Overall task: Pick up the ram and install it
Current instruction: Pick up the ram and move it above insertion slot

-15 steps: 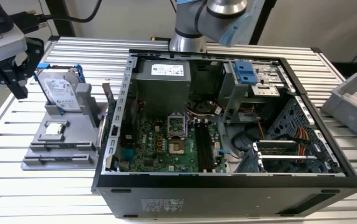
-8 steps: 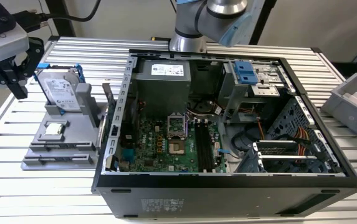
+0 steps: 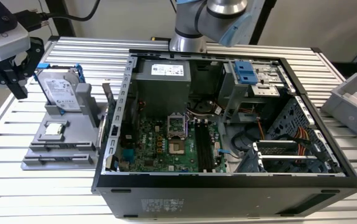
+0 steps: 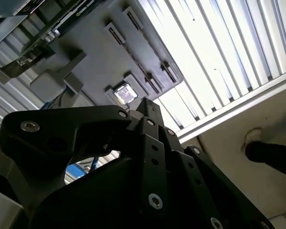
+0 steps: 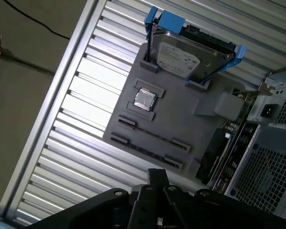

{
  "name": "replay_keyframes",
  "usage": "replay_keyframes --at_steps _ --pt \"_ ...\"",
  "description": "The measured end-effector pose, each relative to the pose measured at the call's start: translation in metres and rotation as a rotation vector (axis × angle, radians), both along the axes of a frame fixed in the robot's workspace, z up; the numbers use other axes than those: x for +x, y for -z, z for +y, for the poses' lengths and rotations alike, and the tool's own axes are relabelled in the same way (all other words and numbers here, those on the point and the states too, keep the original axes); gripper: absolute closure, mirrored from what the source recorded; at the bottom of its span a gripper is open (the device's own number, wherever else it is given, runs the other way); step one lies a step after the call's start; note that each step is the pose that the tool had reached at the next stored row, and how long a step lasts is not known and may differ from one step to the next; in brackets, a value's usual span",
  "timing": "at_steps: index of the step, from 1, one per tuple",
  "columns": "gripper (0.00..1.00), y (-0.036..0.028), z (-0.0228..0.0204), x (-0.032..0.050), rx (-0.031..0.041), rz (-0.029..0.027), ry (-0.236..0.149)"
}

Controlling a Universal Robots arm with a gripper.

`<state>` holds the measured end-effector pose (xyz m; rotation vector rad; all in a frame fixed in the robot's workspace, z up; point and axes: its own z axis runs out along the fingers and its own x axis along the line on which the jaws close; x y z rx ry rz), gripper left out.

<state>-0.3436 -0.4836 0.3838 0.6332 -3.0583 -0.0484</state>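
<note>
The ram is in the narrow holders on the grey tray. My gripper (image 3: 17, 91) hangs above the table's back corner at the exterior view's left, beside the grey fixture tray (image 3: 41, 161). In both wrist views its black fingertips (image 5: 158, 174) (image 4: 144, 102) meet at one point, shut with nothing between them. Two rows of narrow holders (image 5: 148, 138) on the tray lie just past the fingertips. The motherboard (image 3: 159, 144) lies inside the open computer case (image 3: 228, 179). Its long black slots (image 3: 203, 145) run beside the processor socket.
A silver hard drive in a blue frame (image 3: 60, 91) (image 5: 188, 55) stands upright at the tray's back. A small square silver chip (image 3: 55, 129) (image 5: 145, 99) lies in the tray's middle. A grey bin (image 3: 355, 105) sits at the exterior view's right.
</note>
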Motion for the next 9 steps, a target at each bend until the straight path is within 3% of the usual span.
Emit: replay_keyframes --at_steps 9 --pt "1.0 0.0 0.0 0.0 -0.0001 0.0 -0.001"
